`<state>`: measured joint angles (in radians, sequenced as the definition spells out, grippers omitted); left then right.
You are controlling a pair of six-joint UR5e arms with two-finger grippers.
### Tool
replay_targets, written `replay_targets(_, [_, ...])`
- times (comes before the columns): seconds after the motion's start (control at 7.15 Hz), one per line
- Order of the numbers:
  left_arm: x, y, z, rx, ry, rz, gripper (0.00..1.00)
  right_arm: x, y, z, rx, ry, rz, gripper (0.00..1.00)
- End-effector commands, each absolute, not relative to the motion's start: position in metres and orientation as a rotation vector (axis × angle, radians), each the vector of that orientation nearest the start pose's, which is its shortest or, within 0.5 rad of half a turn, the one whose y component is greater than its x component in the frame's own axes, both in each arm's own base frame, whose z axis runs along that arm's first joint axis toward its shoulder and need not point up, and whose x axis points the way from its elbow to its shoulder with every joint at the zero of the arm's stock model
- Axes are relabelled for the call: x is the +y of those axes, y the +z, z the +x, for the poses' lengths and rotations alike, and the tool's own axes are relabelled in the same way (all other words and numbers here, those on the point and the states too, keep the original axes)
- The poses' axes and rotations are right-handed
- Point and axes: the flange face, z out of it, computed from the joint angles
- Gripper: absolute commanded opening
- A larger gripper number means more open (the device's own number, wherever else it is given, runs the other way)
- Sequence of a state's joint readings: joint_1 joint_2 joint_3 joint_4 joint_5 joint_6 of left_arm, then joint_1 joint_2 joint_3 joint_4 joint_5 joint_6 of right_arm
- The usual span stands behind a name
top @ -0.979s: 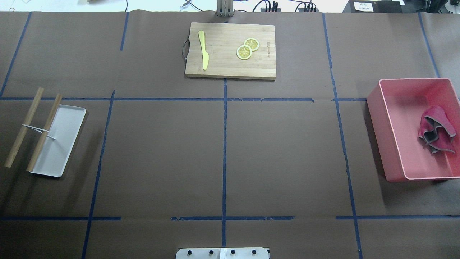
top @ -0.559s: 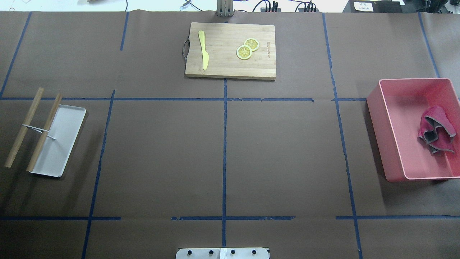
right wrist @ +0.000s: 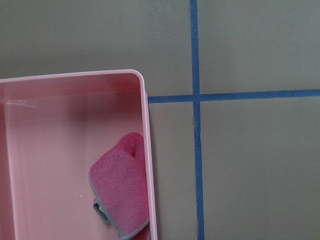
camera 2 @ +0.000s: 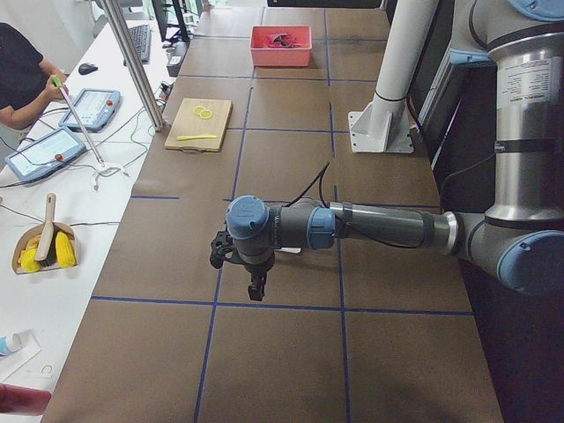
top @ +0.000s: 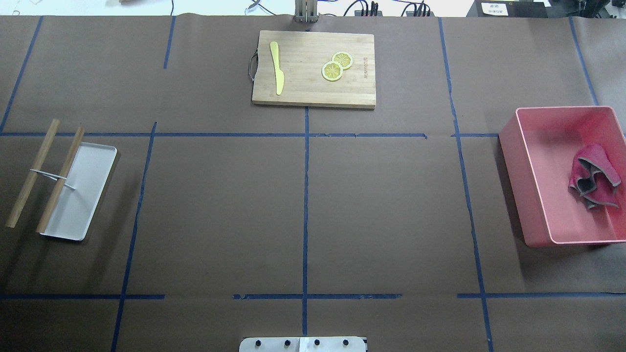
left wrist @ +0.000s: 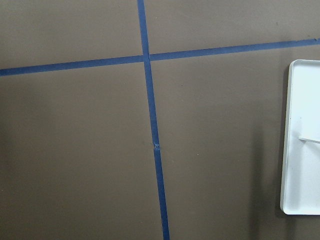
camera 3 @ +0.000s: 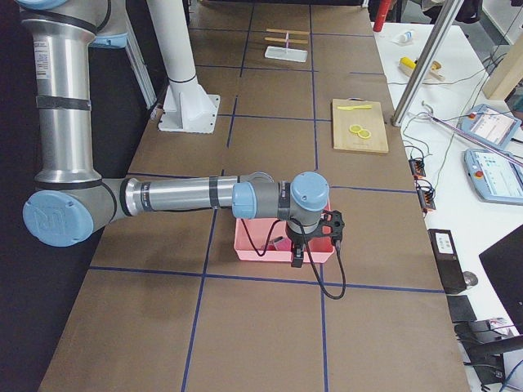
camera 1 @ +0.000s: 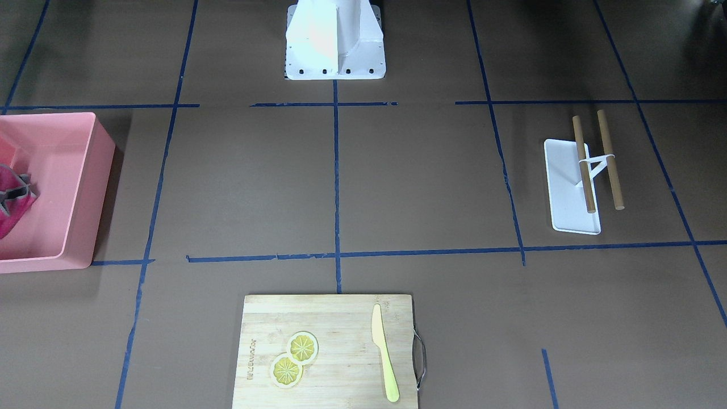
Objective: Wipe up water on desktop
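Observation:
The desktop (top: 220,210) is a dark-brown surface marked by blue tape lines; I see no water on it in any view. A crumpled pink cloth (top: 594,173) lies inside a pink bin (top: 511,146) at the right side, and it also shows in the right wrist view (right wrist: 122,190). My right gripper (camera 3: 297,260) hangs over the bin's near edge (camera 3: 261,245). My left gripper (camera 2: 256,291) hangs above the desktop's left side. Both show only in the side views, so I cannot tell whether they are open or shut.
A bamboo cutting board (top: 313,93) at the far middle holds a yellow knife (top: 277,68) and two lemon slices (top: 336,66). A white tray (top: 85,195) with two wooden rods (top: 32,173) sits at the left. The robot base plate (top: 303,344) is at the near edge.

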<state>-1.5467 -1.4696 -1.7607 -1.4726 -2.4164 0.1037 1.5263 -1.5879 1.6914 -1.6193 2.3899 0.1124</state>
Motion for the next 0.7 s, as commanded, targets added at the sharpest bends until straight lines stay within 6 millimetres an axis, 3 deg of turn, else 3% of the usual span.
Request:
replay_targets(0.0, [-0.4476,0.6144,-0.0478,0.845,0.123,0.032,1.0,-0.4884,0.6089,0.0388,-0.822,0.042,-0.013,1.0])
replay_targets(0.56, [-0.4532,0.6054,-0.0478,0.843,0.13,0.049,1.0,-0.4885,0.6059,0.0387,-0.822,0.04,-0.007,1.0])
